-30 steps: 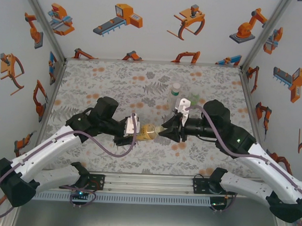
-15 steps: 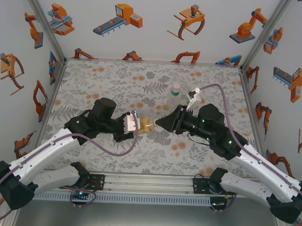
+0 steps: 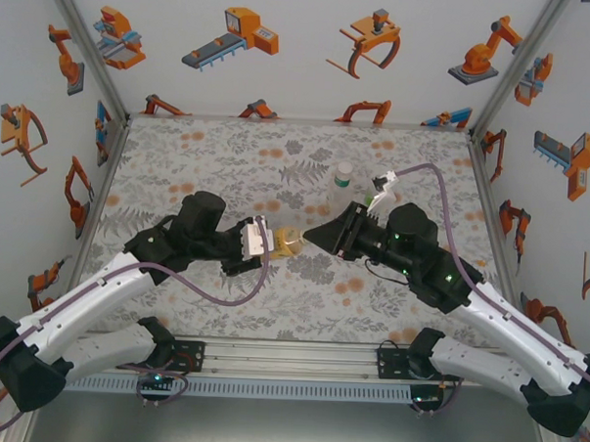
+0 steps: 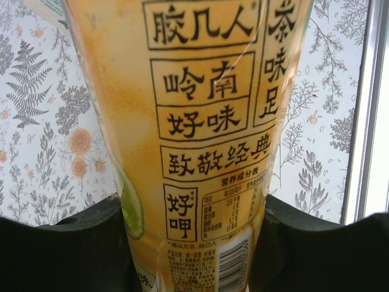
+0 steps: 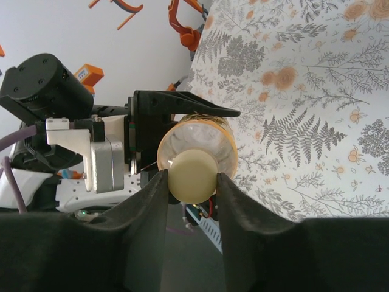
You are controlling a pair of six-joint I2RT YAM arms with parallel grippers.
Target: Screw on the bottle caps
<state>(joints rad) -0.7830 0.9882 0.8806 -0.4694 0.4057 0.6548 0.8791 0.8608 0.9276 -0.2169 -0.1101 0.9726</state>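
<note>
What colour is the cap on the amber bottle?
The cap is cream, clearest in the right wrist view.

The amber bottle (image 4: 200, 121) runs off the left wrist view at top and bottom, its lower sides behind the left gripper (image 4: 194, 210). From above, both grippers cover most of it. Whether the right gripper (image 5: 192, 179) presses the cap (image 5: 193, 175) is unclear.

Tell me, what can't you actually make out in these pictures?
- Top view: the amber bottle is mostly hidden between the left tool and right tool.
- Left wrist view: its top and bottom are cut off by the frame edges.
- Right wrist view: the cap hides the neck threads; whether the right tool grips tightly is unclear.
</note>
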